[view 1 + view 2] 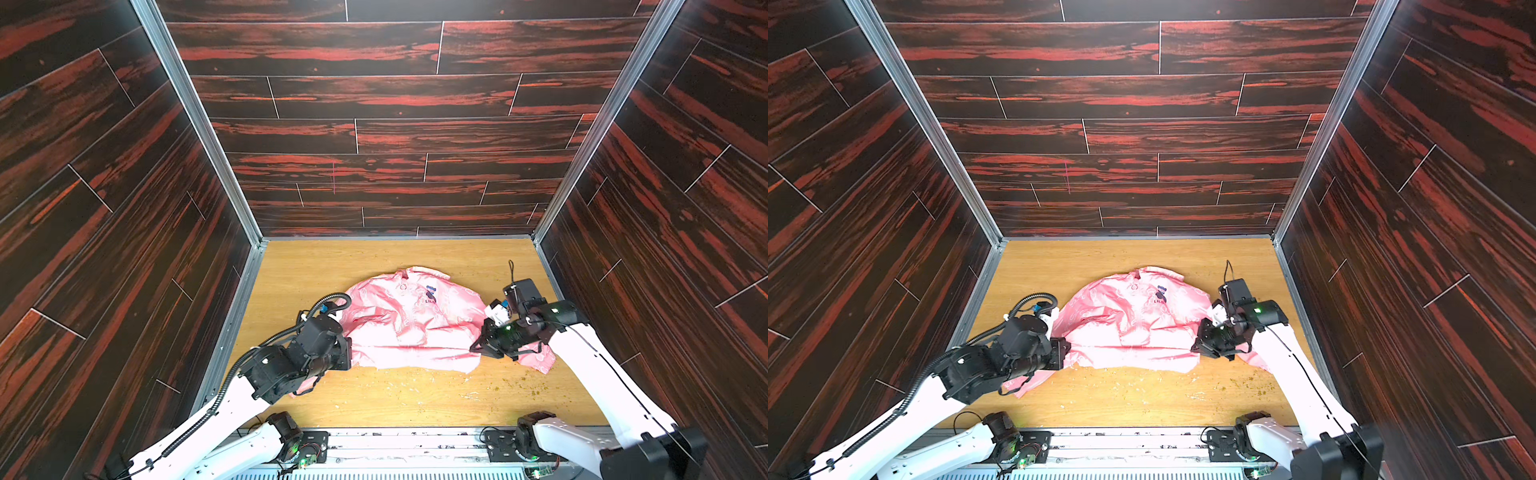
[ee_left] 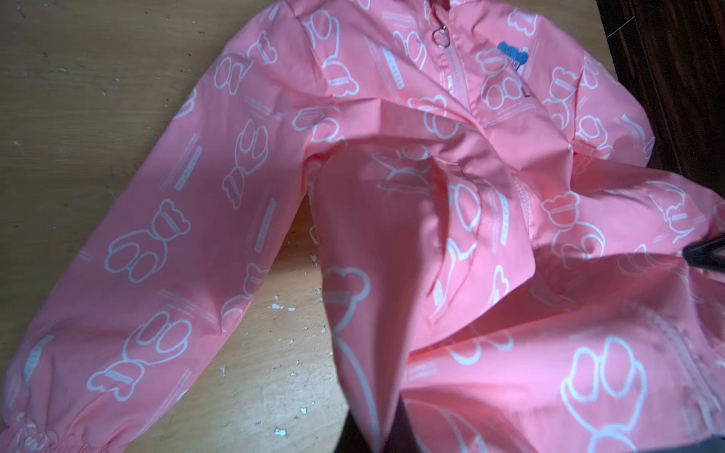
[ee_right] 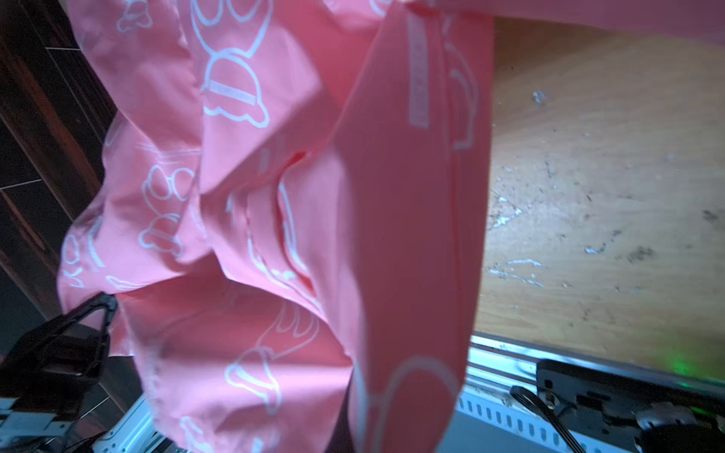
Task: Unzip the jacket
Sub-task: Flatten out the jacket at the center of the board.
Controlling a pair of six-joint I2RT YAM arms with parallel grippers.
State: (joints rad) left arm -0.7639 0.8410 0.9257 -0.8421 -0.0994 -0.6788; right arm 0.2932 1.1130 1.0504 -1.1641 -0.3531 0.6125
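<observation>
Jacket [image 1: 411,320]: pink, front up, spread on the counter [image 1: 316,270] between the two arms.
Zipper pull [image 2: 440,36]: up near the collar.
Left gripper [image 1: 1066,348]: jaws clamped on the jacket's hem corner.
Right gripper [image 1: 474,347]: at the opposite hem corner; its jaws are nearly shut.

Both top views are sharp and brightly lit, seemingly from above; the wooden table [image 1: 316,266] glows warm and the dark walls [image 1: 104,166] splay outward at the edges under a wide lens; the jacket [image 1: 409,316] carries pale glare along its folds and casts only a thin shadow; in the left wrist view a broad soft shadow crosses its middle and the nearest fabric is out of focus; the right wrist view is smeared throughout, its wall side dim
</observation>
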